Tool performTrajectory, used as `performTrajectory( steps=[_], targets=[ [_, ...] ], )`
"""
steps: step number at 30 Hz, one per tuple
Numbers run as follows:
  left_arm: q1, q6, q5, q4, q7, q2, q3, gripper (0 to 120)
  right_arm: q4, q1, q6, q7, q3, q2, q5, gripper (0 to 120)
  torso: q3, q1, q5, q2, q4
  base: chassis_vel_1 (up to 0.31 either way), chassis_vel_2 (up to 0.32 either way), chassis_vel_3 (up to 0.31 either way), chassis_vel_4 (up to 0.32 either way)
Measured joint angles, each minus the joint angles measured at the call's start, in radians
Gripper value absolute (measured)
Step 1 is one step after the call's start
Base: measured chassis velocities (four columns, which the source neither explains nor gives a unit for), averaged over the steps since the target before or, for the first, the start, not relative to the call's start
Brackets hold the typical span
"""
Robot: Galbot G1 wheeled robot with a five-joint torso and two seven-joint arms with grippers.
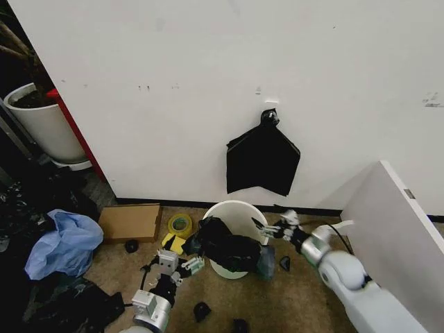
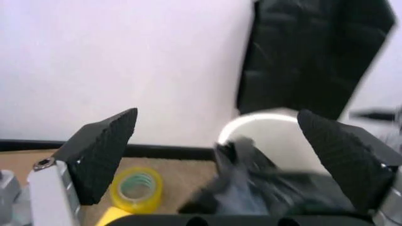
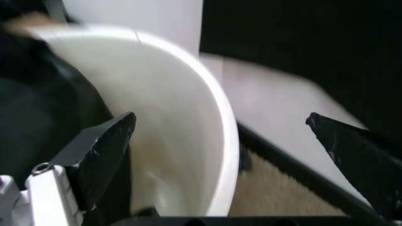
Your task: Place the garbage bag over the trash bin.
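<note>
Beside the bin's right rim, the right pincer (image 1: pixel 267 227) gaped wide, holding nothing. Left pincer (image 1: pixel 182 263) likewise stood open and empty near its left side. Crinkled, glossy garbage bag (image 1: pixel 229 246) lay bunched across the cream-white trash bin (image 1: pixel 239 208) on the carpeted floor.

Round cream-white plastic trash bin (image 1: pixel 239 211): front rim hidden behind crinkled glossy black garbage bag (image 1: pixel 229 246). Bag blurred in left wrist view. White plant pot (image 1: pixel 41 125) near frame edge.
</note>
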Motion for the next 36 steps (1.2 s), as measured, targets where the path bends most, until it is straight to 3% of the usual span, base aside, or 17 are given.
performTrajectory(
  steps=[5, 7, 15, 29, 34, 36],
  targets=[
    [0.003, 0.005, -0.002, -0.032, -0.042, -0.034, -0.03, 100, -0.065, 0.153, -0.309, -0.052, -0.052, 0.052, -0.053, 100, 0.0, 0.0, -0.0002, 0.0, 0.0, 0.0, 0.0, 0.0, 0.0],
    [0.003, 0.006, -0.003, -0.037, -0.048, -0.034, -0.034, 100, -0.083, 0.182, -0.341, -0.07, -0.061, 0.064, -0.062, 100, 0.0, 0.0, 0.0001, 0.0, 0.0001, 0.0, 0.0, 0.0, 0.0],
    [-0.001, 0.014, -0.004, -0.05, -0.08, -0.038, -0.037, 100, -0.219, 0.295, -0.352, -0.162, -0.088, 0.112, -0.144, 100, 0.0, 0.0, 0.0, 0.0, -0.0001, 0.0, 0.0, 0.0, 0.0],
    [-0.008, 0.017, -0.005, -0.041, -0.135, -0.031, -0.039, 100, -0.245, 0.278, -0.368, -0.124, -0.093, 0.123, -0.114, 50, 0.0, 0.0, -0.0001, 0.0, -0.0003, 0.0, 0.0, 0.0, 0.0],
    [-0.011, 0.018, -0.006, -0.036, -0.145, -0.032, -0.041, 100, -0.225, 0.268, -0.395, -0.041, -0.107, 0.123, -0.04, 30, 0.0, 0.0, 0.0001, 0.0, -0.0001, 0.0, 0.0, 0.0, 0.0],
    [-0.012, 0.018, -0.007, -0.036, -0.146, -0.033, -0.041, 100, -0.219, 0.265, -0.401, -0.023, -0.109, 0.122, -0.023, 26, 0.0, 0.0, 0.0002, 0.0, 0.0, 0.0, 0.0, 0.0, 0.0]
  ],
)
